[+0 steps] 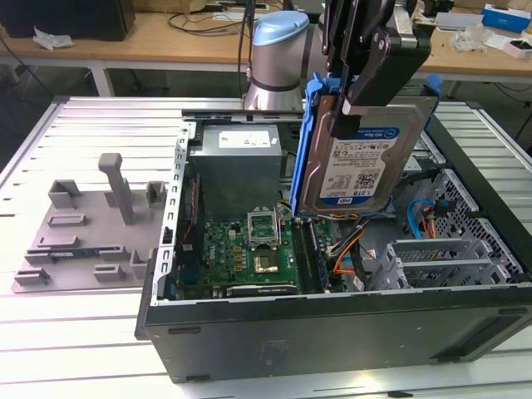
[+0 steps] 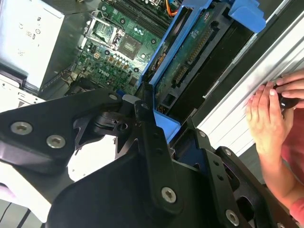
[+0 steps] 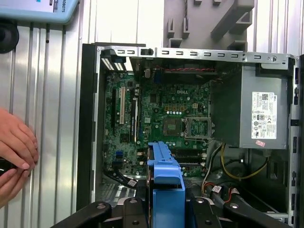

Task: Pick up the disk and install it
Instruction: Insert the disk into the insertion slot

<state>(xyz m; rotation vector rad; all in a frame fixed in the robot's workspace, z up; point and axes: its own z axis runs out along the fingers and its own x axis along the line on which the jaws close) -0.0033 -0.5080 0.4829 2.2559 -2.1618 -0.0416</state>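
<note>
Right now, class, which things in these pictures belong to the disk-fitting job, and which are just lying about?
Part of the job:
- the disk, held above the open computer case
- the gripper, clamped on the disk

Lying about:
- the grey plastic stand, beside the case on the exterior view's left
- a person's hand, on the table by the case
- a box on the bench behind

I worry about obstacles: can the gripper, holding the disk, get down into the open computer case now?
Probably yes. The gripper holds the disk above the case, which lies open with nothing between them; a person's hand rests outside it.
</note>
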